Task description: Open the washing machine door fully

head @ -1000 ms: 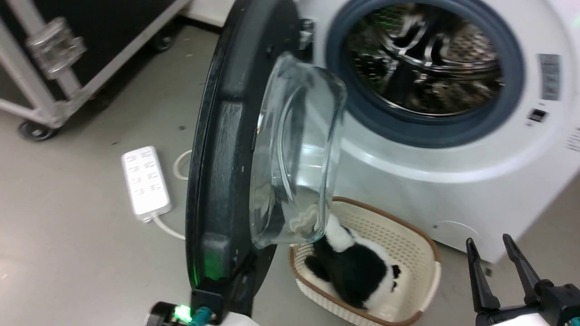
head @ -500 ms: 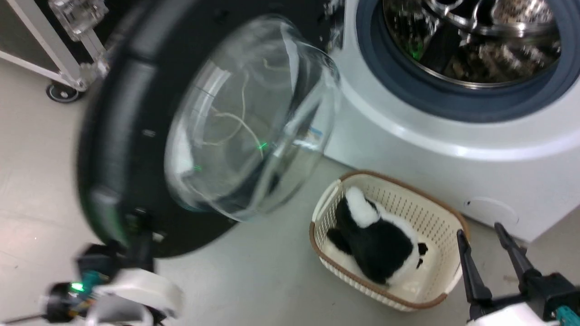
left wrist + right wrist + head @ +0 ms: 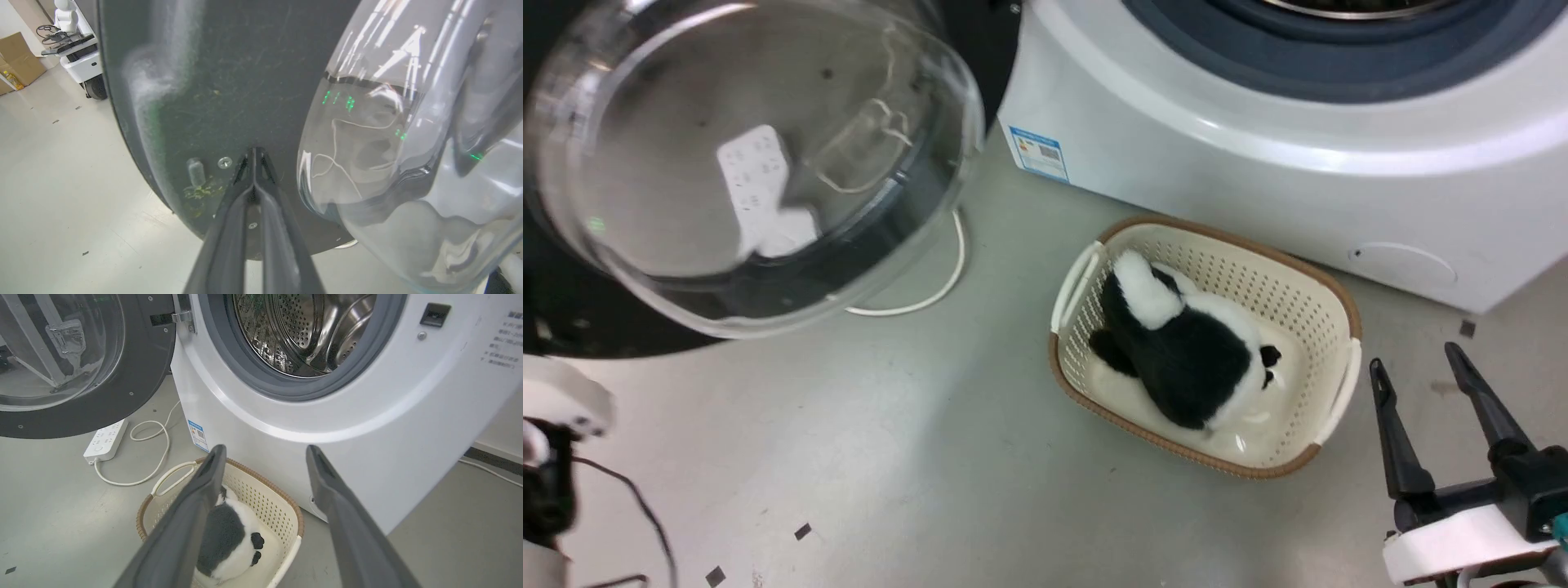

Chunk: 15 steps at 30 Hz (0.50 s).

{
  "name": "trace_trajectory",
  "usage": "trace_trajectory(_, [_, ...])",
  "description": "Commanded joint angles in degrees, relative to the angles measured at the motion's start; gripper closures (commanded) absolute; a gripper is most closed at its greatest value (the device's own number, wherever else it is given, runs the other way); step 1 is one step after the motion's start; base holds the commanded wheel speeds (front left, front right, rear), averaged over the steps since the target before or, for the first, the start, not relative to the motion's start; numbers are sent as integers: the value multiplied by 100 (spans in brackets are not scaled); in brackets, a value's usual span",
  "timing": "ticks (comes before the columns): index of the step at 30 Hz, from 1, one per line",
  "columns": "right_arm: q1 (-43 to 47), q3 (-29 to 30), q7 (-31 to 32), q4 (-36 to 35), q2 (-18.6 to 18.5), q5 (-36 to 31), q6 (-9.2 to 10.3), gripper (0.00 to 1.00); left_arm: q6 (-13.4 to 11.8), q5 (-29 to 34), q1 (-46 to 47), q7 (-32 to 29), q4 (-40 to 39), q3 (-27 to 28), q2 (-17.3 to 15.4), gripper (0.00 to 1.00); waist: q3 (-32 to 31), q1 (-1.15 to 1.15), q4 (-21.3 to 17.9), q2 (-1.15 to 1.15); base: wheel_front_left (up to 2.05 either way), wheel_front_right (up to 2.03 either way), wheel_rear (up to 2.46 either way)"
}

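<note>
Black washing machine door (image 3: pixel 139 367) wide — left gripper (image 3: pixel 254 153) closed near its edge, right gripper (image 3: pixel 265 448) spread empty.

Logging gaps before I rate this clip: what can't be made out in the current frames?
- Left wrist view: whether the left gripper touches the washing machine door; the angle hides contact.
- Head view: drum, cut off by top edge.
- Right wrist view: printed text on the washing machine, too small.
</note>
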State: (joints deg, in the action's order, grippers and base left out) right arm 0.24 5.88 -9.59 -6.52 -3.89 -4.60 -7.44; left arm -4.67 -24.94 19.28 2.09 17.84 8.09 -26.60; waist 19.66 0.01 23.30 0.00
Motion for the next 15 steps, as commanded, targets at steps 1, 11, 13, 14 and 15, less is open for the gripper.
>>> trace_trajectory(1, [-74,29,45,-95,-54,-54,-5,0,24,-77,275,77,312,127,-153,100,144,-1,-116,0,0,0,0])
trace_trajectory(11, [-50,104,61,-166,-117,-44,-5,0,264,-121,776,545,1395,185,-427,100,124,-1,-253,0,0,0,0])
trace_trajectory(13, [-62,112,16,-122,-106,-27,-5,0,310,-54,759,707,1465,106,-414,100,20,-1,-288,0,0,0,0])
trace_trajectory(14, [-69,127,-21,-95,-93,-16,-5,0,328,-15,734,794,1464,60,-396,100,-52,-1,-307,0,0,0,0])
trace_trajectory(15, [-71,160,-63,-67,-74,-6,-5,0,346,25,702,890,1426,14,-361,100,-139,-1,-323,0,0,0,0])
